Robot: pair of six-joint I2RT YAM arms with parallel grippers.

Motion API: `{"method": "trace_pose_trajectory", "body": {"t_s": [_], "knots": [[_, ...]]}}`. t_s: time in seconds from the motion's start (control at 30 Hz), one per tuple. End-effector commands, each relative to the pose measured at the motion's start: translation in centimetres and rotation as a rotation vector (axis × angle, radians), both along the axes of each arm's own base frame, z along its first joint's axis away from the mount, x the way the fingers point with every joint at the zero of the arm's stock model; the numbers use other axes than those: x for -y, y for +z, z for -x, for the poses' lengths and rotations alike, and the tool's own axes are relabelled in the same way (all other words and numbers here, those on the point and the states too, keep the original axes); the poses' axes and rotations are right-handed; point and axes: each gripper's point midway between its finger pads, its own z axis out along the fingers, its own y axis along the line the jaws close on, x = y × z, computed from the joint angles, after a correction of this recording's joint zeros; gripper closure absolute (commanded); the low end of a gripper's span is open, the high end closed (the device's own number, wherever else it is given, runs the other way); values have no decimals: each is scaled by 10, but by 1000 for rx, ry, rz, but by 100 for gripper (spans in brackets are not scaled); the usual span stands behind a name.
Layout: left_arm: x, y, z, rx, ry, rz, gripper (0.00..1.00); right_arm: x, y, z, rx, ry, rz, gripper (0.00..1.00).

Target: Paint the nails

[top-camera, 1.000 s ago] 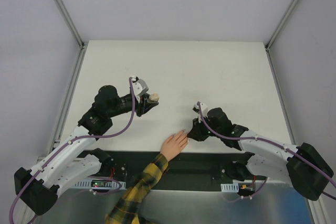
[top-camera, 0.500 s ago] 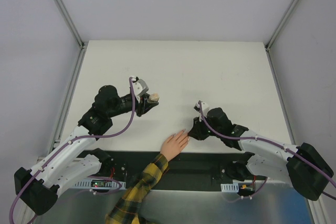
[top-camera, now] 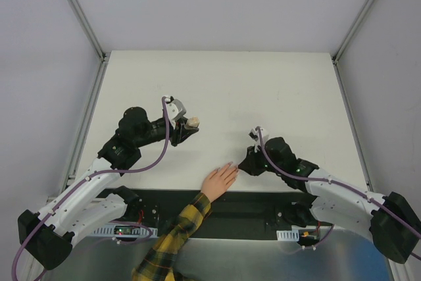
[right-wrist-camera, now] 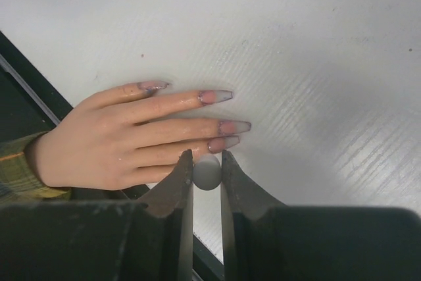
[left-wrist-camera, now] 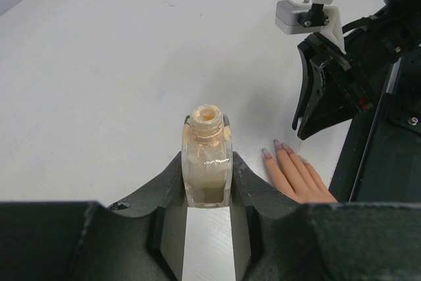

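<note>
A light-skinned hand with a yellow-and-black plaid sleeve lies flat at the table's near edge, fingers pointing away. Its pale pinkish-lilac nails look glossy; they also show in the left wrist view. My right gripper is shut on the grey round brush cap, right above the lowest finger's tip. In the left wrist view the pale brush tip hangs beside the fingertips. My left gripper is shut on a small uncapped beige bottle, held upright left of the hand.
The white table stretches beyond both grippers. A black strip runs along its near edge under the wrist. Metal frame rails border the table's left and right sides.
My right arm has shifted slightly right and toward the near edge, the gripper staying at the fingertips. The left arm, the bottle and the hand have not moved.
</note>
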Motion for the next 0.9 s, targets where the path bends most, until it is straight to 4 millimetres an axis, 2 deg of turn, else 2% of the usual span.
{"method": "trace_pose_trajectory", "body": {"t_s": [0.0,0.17,0.63,0.87], "knots": [[2,19,-1,42,-13,45,100,-4,6,7,-17,13,-50,100],[2,20,-1,46,-15,44,100,-11,-5,13,-83,11,-76,100],[2,20,-1,43,-14,46,100,-15,0,10,-64,1,-127,100],[3,19,-1,43,-17,45,100,-17,-4,9,-75,4,-115,100]]}}
